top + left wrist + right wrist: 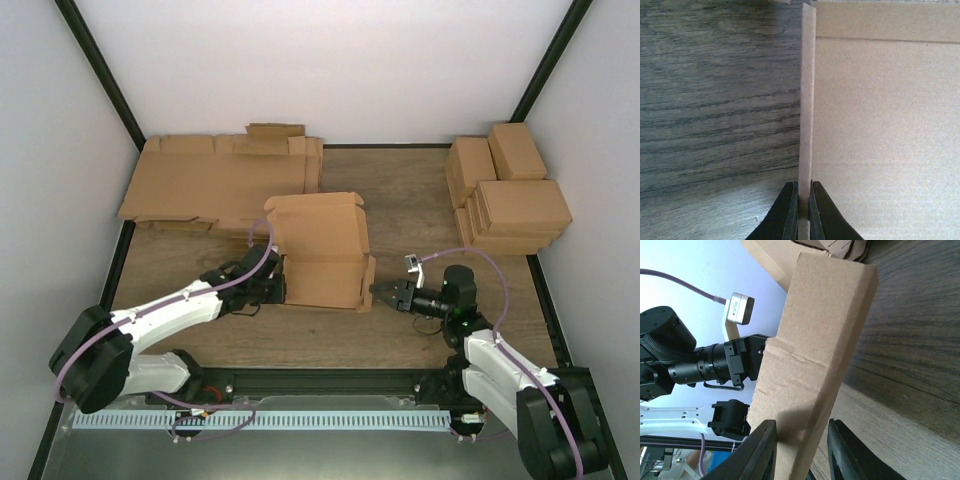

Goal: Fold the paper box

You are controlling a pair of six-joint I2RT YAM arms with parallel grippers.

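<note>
The paper box (318, 250) stands half folded mid-table, its lid flap raised at the back. My left gripper (283, 288) is at its left side, shut on the thin upright side wall (807, 100); in the left wrist view the black fingers (790, 215) pinch that cardboard edge, with the box floor to the right. My right gripper (375, 291) is at the box's right end. In the right wrist view its jaws (802, 426) straddle the right side wall (815, 350): one finger touches the cardboard, the other stands a little off it.
A pile of flat brown cardboard sheets (215, 180) lies at the back left. Stacked finished closed boxes (510, 195) sit at the back right. The left arm's wrist and camera (690, 365) show beyond the box in the right wrist view.
</note>
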